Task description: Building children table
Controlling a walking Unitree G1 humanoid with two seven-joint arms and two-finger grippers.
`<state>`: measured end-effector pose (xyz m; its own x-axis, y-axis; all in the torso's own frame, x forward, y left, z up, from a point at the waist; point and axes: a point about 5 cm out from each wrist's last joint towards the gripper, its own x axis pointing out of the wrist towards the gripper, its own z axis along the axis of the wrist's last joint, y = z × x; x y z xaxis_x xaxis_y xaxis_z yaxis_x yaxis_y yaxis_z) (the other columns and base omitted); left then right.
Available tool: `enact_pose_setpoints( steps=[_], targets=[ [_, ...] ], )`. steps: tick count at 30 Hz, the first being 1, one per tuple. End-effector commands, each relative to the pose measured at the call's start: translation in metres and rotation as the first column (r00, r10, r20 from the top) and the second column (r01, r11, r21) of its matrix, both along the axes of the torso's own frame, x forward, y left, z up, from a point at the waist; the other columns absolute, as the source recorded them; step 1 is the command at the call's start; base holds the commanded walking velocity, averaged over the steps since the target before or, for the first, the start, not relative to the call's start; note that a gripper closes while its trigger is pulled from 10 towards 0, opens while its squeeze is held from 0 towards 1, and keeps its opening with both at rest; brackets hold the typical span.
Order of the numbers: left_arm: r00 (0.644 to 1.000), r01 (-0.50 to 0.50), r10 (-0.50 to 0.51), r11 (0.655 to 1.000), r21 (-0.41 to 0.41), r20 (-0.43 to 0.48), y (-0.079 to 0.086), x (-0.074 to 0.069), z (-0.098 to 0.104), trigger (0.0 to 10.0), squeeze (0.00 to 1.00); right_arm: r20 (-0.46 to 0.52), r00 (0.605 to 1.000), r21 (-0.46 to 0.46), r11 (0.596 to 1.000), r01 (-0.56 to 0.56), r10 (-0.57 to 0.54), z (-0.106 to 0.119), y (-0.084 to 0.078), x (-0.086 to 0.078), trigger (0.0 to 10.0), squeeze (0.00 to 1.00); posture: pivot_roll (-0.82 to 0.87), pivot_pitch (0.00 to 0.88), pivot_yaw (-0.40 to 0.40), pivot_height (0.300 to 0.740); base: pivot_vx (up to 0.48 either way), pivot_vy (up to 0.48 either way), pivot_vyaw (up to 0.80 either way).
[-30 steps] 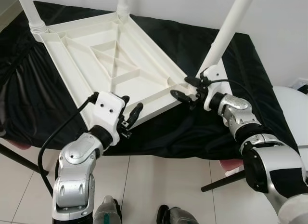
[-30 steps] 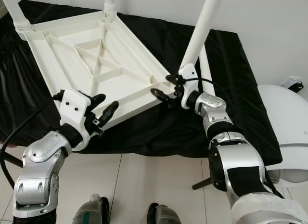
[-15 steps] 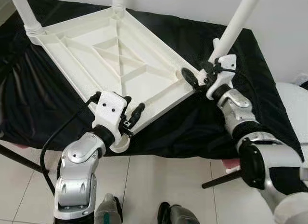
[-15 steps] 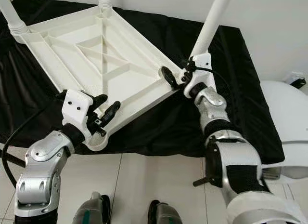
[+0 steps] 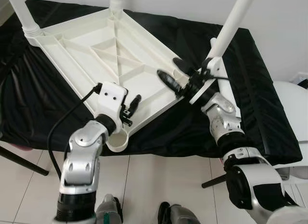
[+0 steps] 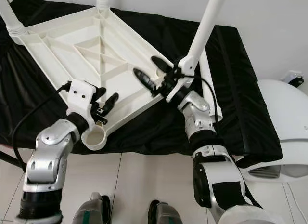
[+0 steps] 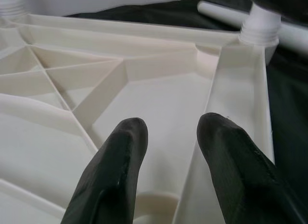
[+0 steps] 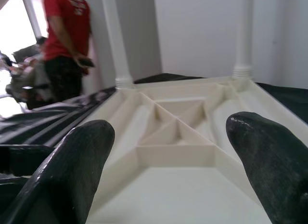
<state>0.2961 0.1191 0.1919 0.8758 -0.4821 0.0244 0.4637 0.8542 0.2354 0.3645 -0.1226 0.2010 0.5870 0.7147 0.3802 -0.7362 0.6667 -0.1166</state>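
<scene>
**Upturned children's table on a black-draped desk, both hands released**

While the white plastic children's table (image 5: 110, 55) lies upside down across the upper left and centre of the frame, its ribbed underside faces up and three white legs rise from its corners. One leg (image 5: 21, 14) stands at the far left corner, another (image 5: 117, 0) at the top centre, and a third (image 5: 233, 24) slants up toward the upper right. The near corner, at lower centre-left, carries a bare round socket (image 5: 117, 139) that juts past the edge of the desk (image 5: 38, 103), which is covered in black cloth.

At lower left, the left hand (image 5: 131, 108) sits at the table's near rim, just above that socket. Its two black fingers (image 7: 113, 171) are parted, with one on each side of a rib of the underside; whether they press the plastic I cannot tell, and nothing is gripped between them.

Right of centre, the right hand (image 5: 174, 73) hovers over the table's right corner, close to the base of the slanting leg. Its fingers (image 8: 67, 166) are spread wide and released, holding nothing. Beside that arm, another white leg (image 6: 210, 84) lies flat on the black cloth.

In the right wrist view, a person (image 8: 65, 46) in a red shirt stands beyond the desk. A white rounded object (image 5: 293, 101) sits at the right edge of the frame, over the tiled floor (image 5: 159, 180).
</scene>
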Motion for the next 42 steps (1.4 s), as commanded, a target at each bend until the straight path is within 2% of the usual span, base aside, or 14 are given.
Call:
enact_pose_setpoints(
  steps=[1, 4, 10, 11, 13, 16, 18, 25, 30, 36, 37, 39, 41, 42],
  targets=[
    [0.999, 0.045, -0.045, 0.998, 0.051, -0.013, -0.002, 0.006, -0.007, 10.0, 0.0, 0.025, 0.996, -0.011, 0.996, 0.083, -0.083, -0.004, -0.01, -0.003, 10.0, 0.0, 0.1, 0.094, -0.044, 0.74, 0.0, 0.0, 0.0],
    [0.996, 0.089, -0.086, 0.993, 0.081, -0.039, -0.004, 0.014, -0.012, 10.0, 0.0, 0.025, 0.988, 0.049, 0.987, 0.15, -0.152, -0.004, -0.021, -0.01, 10.0, 0.0, 0.08, 0.082, -0.035, 0.74, 0.0, 0.0, 0.0],
    [0.99, 0.122, -0.111, 0.984, 0.132, -0.084, -0.008, 0.028, -0.022, 10.0, 0.0, 0.006, 0.987, 0.097, 0.983, 0.158, -0.159, -0.004, -0.029, -0.029, 10.0, 0.0, 0.04, 0.065, -0.016, 0.74, 0.0, 0.0, 0.0],
    [0.99, 0.122, -0.111, 0.984, 0.132, -0.084, -0.008, 0.028, -0.022, 10.0, 0.0, 0.006, 0.987, 0.097, 0.983, 0.158, -0.159, -0.004, -0.029, -0.029, 10.0, 0.0, 0.04, 0.065, -0.016, 0.74, 0.0, 0.0, 0.0],
    [0.991, 0.087, -0.069, 0.982, 0.169, -0.111, -0.008, 0.045, -0.03, 10.0, 0.0, -0.001, 0.989, 0.072, 0.986, 0.148, -0.148, -0.011, -0.029, -0.046, 10.0, 0.0, 0.01, 0.064, -0.004, 0.74, 0.0, 0.0, 0.0],
    [0.99, 0.079, -0.058, 0.982, 0.169, -0.128, -0.008, 0.051, -0.033, 10.0, 0.0, 0.0, 0.989, 0.052, 0.988, 0.145, -0.145, -0.014, -0.028, -0.052, 10.0, 0.0, 0.01, 0.064, -0.003, 0.74, 0.0, 0.0, 0.0],
    [0.985, 0.094, -0.063, 0.978, 0.187, -0.163, -0.014, 0.059, -0.037, 10.0, 0.0, -0.005, 0.992, 0.021, 0.992, 0.126, -0.126, -0.018, -0.026, -0.064, 10.0, 0.0, -0.02, 0.067, 0.004, 0.74, 0.0, 0.0, 0.0],
    [0.97, 0.13, -0.078, 0.967, 0.22, -0.231, -0.021, 0.068, -0.045, 10.0, 0.0, -0.024, 0.99, 0.049, 0.989, 0.141, -0.14, -0.011, -0.025, -0.077, 10.0, 0.0, -0.05, 0.079, 0.019, 0.74, 0.0, 0.0, 0.0],
    [0.962, 0.138, -0.063, 0.952, 0.275, -0.264, -0.02, 0.073, -0.054, 10.0, 0.0, -0.038, 0.986, 0.059, 0.984, 0.165, -0.163, -0.005, -0.028, -0.085, 10.0, 0.0, -0.07, 0.088, 0.03, 0.74, 0.0, 0.0, 0.0],
    [0.958, 0.161, -0.077, 0.941, 0.299, -0.275, -0.019, 0.076, -0.057, 10.0, 0.0, -0.046, 0.983, 0.053, 0.982, 0.182, -0.18, -0.002, -0.03, -0.089, 10.0, 0.0, -0.06, 0.089, 0.032, 0.74, 0.0, 0.0, 0.0],
    [0.956, 0.168, -0.08, 0.939, 0.301, -0.284, -0.019, 0.076, -0.058, 8.3, 0.0, -0.049, 0.982, 0.053, 0.981, 0.187, -0.184, -0.001, -0.031, -0.089, 10.0, 0.0, -0.06, 0.09, 0.034, 0.74, 0.0, 0.0, 0.0],
    [0.956, 0.168, -0.08, 0.939, 0.301, -0.284, -0.019, 0.076, -0.058, 8.3, 0.0, -0.049, 0.982, 0.053, 0.981, 0.187, -0.184, -0.001, -0.031, -0.089, 10.0, 0.0, -0.06, 0.09, 0.034, 0.74, 0.0, 0.0, 0.0],
    [0.949, 0.165, -0.07, 0.94, 0.299, -0.306, -0.018, 0.078, -0.06, 1.2, 0.0, -0.058, 0.98, 0.06, 0.98, 0.192, -0.189, 0.001, -0.03, -0.091, 10.0, 0.0, -0.06, 0.091, 0.037, 0.74, 0.0, 0.0, 0.0],
    [0.947, 0.164, -0.066, 0.941, 0.295, -0.313, -0.019, 0.078, -0.061, 1.2, 0.0, -0.06, 0.98, 0.062, 0.979, 0.192, -0.189, 0.002, -0.029, -0.092, 10.0, 0.0, -0.06, 0.092, 0.037, 0.74, 0.0, 0.0, 0.0]
  ],
)
